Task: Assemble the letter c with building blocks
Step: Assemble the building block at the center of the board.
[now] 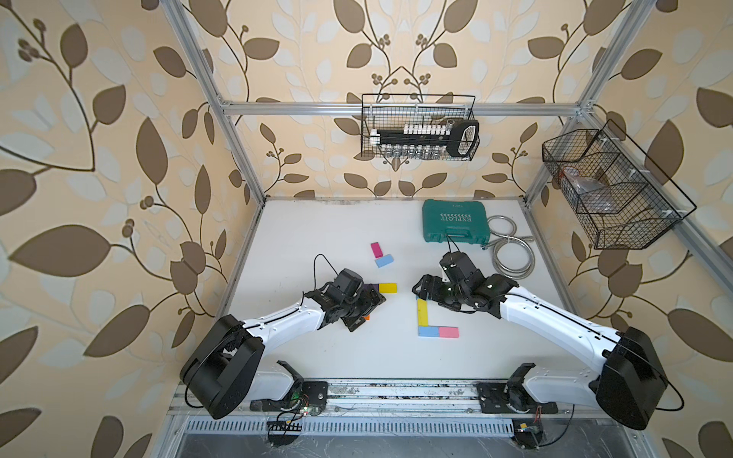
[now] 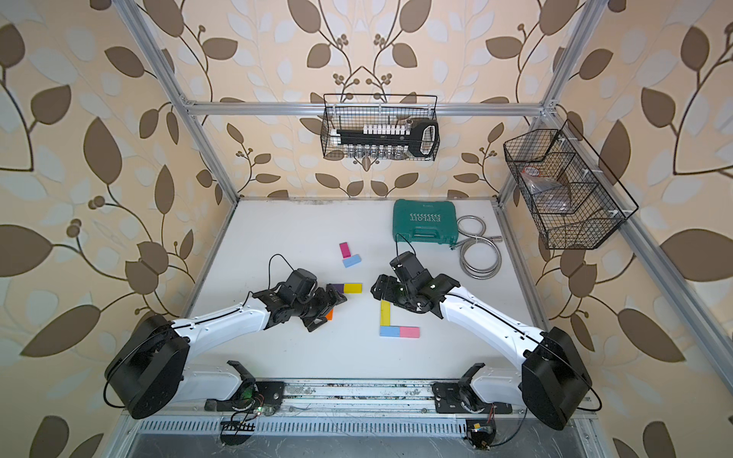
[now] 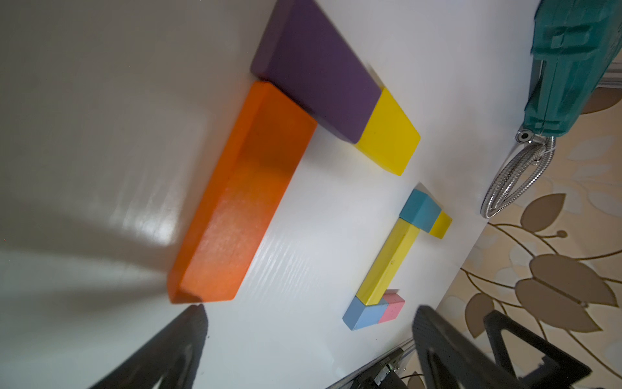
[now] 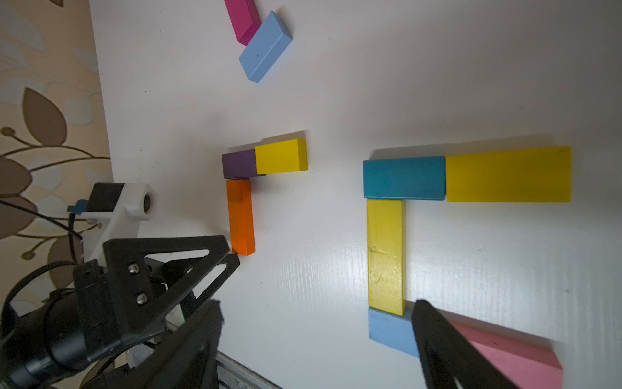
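Back basket [image 1: 371,115]: sockets [image 1: 422,129] | side basket [image 1: 618,234]: bag [image 1: 595,190] | left end effector [image 3: 309,311], right end effector [image 4: 316,303] agape

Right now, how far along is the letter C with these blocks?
One C looks done: teal block and yellow block, yellow bar spine, light blue block and pink block. Nothing in hand: left claw and right claw open, empty. Left: the purple block, second yellow block, orange bar corner lacks a third side; magenta block, loose blue block sit unused.
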`<state>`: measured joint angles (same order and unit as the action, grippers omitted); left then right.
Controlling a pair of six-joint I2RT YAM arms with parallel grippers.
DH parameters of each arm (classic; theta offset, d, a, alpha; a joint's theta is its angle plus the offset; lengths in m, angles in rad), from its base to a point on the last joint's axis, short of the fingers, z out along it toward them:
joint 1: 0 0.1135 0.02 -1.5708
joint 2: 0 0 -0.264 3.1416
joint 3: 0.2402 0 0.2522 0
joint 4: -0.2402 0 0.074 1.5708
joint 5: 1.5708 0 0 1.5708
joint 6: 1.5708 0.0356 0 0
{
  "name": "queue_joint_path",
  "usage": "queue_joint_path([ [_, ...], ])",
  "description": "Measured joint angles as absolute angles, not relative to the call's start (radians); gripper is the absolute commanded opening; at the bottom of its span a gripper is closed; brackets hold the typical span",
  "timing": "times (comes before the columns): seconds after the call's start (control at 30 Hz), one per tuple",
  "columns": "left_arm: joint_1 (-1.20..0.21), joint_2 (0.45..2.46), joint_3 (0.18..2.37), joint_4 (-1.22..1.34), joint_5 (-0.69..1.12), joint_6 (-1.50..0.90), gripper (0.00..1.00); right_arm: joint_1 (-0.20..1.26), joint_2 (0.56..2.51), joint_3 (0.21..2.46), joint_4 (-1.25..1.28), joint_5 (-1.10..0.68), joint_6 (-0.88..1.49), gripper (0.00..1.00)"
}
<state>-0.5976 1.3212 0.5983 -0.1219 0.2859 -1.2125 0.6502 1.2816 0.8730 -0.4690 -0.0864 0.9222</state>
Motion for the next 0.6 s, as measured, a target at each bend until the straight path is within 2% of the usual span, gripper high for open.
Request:
queue_joint_path([
  [0.6,-0.615,1.359,0.598,-0.102,0.279,-1.215,0.97,0.643,1.282,0.873,-0.472,-0.086,0.922,0.87],
])
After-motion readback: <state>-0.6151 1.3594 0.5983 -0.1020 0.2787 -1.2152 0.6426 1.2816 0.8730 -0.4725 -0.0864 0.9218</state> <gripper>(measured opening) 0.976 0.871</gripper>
